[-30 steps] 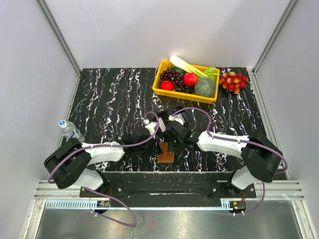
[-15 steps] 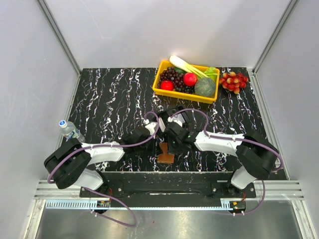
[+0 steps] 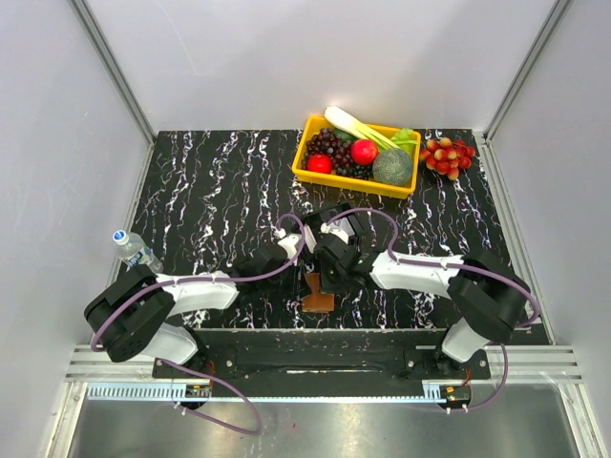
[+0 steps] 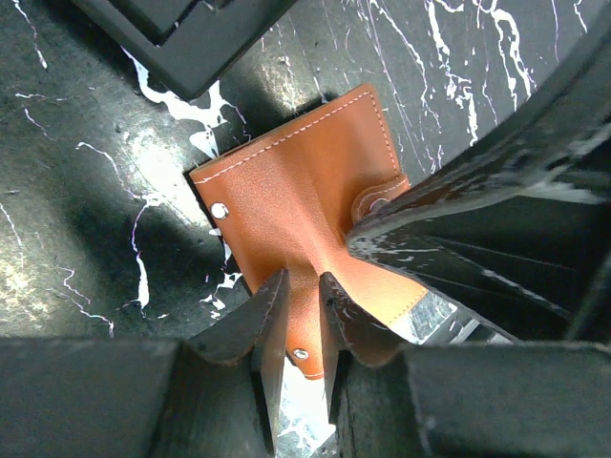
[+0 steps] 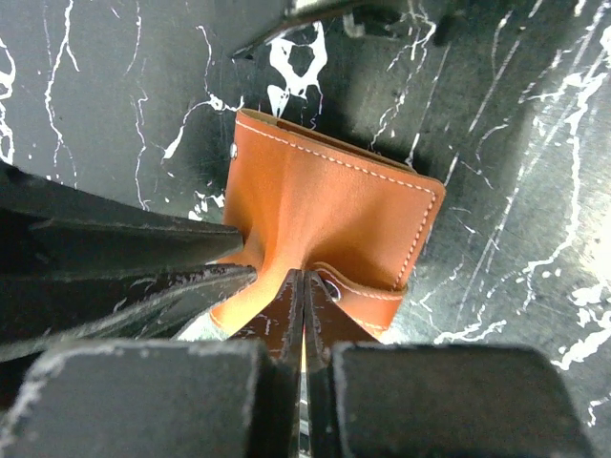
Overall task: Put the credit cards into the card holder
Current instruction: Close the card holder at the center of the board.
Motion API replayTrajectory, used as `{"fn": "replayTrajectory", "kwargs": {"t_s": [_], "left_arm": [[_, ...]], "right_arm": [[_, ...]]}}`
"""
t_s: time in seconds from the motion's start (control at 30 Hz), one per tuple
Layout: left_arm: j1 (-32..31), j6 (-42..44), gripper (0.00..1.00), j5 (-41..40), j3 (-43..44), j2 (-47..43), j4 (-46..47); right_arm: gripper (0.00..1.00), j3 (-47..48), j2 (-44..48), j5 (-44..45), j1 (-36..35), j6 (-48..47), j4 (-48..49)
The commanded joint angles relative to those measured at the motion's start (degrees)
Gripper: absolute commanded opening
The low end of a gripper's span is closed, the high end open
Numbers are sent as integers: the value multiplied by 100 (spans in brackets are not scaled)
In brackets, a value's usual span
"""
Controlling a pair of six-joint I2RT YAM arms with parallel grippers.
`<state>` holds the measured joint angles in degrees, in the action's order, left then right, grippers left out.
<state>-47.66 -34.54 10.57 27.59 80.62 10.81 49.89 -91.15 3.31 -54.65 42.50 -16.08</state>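
Since a second ago only the right arm [image 3: 420, 270] has shifted, its elbow creeping slightly toward 9 o'clock. The left arm [image 3: 200, 291] and the card holder [image 3: 317, 296] have not moved.

Location of holder: near the 6 o'clock edge of the tabletop [image 3: 210, 200], between the two wrists, brown outer face up.

Left pincer [image 4: 300, 294]: closed on a raised fold of leather at the holder's edge.

Right pincer [image 5: 303, 282]: fingers pressed tight together, nipping a thin ridge of the same leather beside the snap tab [image 5: 363, 286].

Judgement: the grips come from opposite sides, 9 and 3 o'clock, most likely to part the cover and expose the inside for loading.

Credit cards: none identified with certainty. A pale glossy sliver shows under the lifted leather in both wrist views; whether it is card or lining I cannot tell. Holder contents are hidden.

Black box [image 4: 181, 38], just beyond the holder: only a corner shows and nothing of its contents.

Yellow tray [image 3: 348, 184] at 1 o'clock: holds dark grapes [image 3: 329, 145], red fruit [image 3: 364, 151], a broccoli head [image 3: 392, 167] and a pale stalk [image 3: 348, 124].

A red cluster [image 3: 449, 155] lies outside the tray, at its 3 o'clock. A bottle [image 3: 136, 250] lies at the 9 o'clock edge.
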Motion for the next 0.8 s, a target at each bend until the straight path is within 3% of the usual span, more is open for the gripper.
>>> {"fn": "replayTrajectory", "kwargs": {"t_s": [0.0,0.3,0.33,0.4,0.5,0.77], "left_arm": [[-68,88,24,51,-87,15,-334],[-68,88,23,7,-105,-37,-360],[-59,88,23,-11,-114,-46,-369],[-68,88,24,-63,-114,-72,-386],[-59,80,25,-151,-105,-152,-413],[-68,44,35,-406,-26,-503,-641]], "right_arm": [[0,-6,-420,-76,78,21,184],[0,-76,-96,-208,104,-66,122],[3,-58,-26,-304,104,-162,183],[19,-58,202,-540,104,-198,332],[30,-155,632,-744,104,-234,649],[38,-567,1679,-105,104,-207,615]]}}
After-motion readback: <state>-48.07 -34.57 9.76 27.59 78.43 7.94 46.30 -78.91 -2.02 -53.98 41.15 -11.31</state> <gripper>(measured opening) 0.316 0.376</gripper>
